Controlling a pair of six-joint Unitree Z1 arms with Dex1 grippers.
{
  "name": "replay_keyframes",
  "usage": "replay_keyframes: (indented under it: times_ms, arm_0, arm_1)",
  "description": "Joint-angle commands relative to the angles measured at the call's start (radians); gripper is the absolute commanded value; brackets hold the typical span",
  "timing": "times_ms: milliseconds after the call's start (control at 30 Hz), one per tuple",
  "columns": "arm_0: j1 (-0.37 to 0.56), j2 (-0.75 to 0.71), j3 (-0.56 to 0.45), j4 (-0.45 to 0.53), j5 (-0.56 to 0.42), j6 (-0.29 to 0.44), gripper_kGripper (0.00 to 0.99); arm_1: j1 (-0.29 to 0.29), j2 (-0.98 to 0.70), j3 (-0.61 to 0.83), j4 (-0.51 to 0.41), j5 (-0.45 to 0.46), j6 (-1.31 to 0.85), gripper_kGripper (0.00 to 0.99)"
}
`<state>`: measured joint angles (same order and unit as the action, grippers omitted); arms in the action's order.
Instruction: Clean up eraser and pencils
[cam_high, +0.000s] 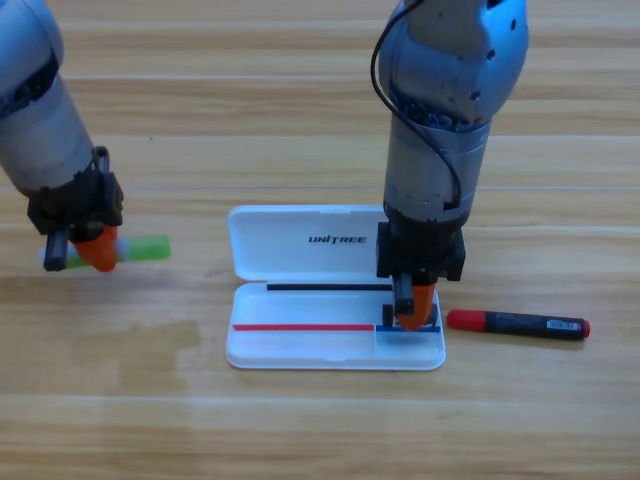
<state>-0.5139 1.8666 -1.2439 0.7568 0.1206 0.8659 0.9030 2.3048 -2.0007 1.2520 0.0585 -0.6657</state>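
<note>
Left end effector (97, 252) holding up green pencil (140, 249), long axis left-right.

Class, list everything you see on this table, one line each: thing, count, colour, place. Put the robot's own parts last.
White case: one, white, open, centre of the table.
Green pencil: one, light green, held up left of the case, in the left gripper's jaws.
Red-capped pencil: one, black-labelled with a red cap, lying flat right of the case, apart from it.
Eraser: partly visible, its dark ends showing on both sides of the right gripper's jaws; the right gripper covers the case's lower right compartment.
Table: one, wooden.
Left gripper: one, black with orange jaws, holding up the green pencil.
Right gripper: one, black with orange jaws, pointing down into the case's lower right compartment.
</note>
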Motion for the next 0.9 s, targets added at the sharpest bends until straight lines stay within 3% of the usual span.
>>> replay_keyframes:
  times_ms: [33, 400, 567, 900]
  arm_0:
    - [0.015, -0.017, 0.004, 0.021, 0.013, 0.004, 0.000]
    - [0.011, -0.038, -0.045, 0.075, 0.010, 0.004, 0.000]
    - [0.011, -0.035, -0.045, 0.075, 0.010, 0.004, 0.000]
    - [0.009, -0.030, -0.046, 0.075, 0.008, 0.005, 0.000]
  arm_1:
    - [0.025, 0.065, 0.013, 0.023, 0.023, 0.006, 0.000]
    - [0.025, 0.062, 0.025, 0.024, 0.046, 0.014, 0.000]
    - [0.025, 0.065, 0.034, 0.024, 0.046, 0.014, 0.094]
    - [0.025, 0.067, 0.042, 0.024, 0.043, 0.014, 0.094]
